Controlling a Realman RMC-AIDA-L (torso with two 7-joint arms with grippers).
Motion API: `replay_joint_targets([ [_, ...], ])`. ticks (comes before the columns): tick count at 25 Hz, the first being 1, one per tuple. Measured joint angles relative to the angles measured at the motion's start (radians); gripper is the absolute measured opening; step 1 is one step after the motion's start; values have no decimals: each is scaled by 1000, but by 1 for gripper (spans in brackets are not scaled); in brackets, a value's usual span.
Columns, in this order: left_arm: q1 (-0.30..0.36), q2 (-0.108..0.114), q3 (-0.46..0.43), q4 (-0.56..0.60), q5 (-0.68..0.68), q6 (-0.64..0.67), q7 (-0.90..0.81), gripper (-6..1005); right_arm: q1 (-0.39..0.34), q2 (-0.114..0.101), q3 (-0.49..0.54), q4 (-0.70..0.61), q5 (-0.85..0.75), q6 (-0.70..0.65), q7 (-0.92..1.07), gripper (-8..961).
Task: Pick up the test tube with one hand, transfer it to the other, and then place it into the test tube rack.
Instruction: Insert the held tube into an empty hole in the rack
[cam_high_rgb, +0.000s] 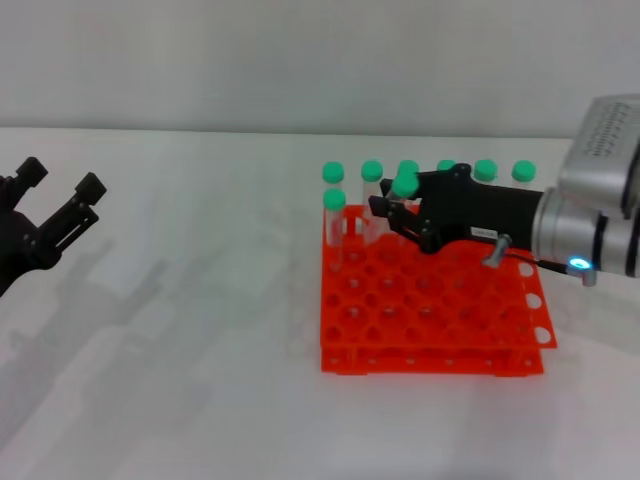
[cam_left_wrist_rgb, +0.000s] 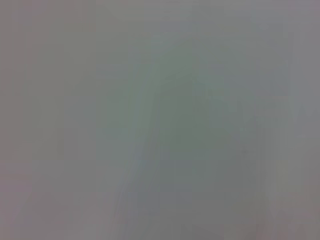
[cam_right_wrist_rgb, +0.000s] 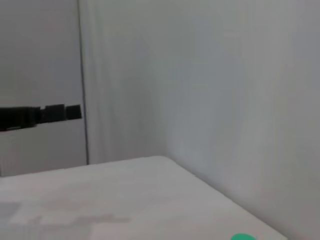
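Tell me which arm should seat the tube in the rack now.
Right. The right gripper is over the back of the test tube rack with the green-capped test tube between its fingers. The left gripper is open, empty, far off at the table's left edge.

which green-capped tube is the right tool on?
The tilted test tube over the test tube rack, held by the right tool. The other tubes stand upright, untouched.
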Motion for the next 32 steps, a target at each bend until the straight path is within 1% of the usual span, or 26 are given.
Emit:
replay_joint_targets([
  [7,3,1,0,6,-2,0,-1,888,48,2,-56,-2,0,60,13,213],
  [16,20,0,0,25,-3,0,6,888,83,10,-119,-3,2,141,14,247],
  [27,32,0,0,37,-3,-14,1,888,73,12,-113,-3,11,149,13,290],
  [32,30,1,0,48,-3,-26,5,888,38,10,-90,-29,23,155,6,309],
])
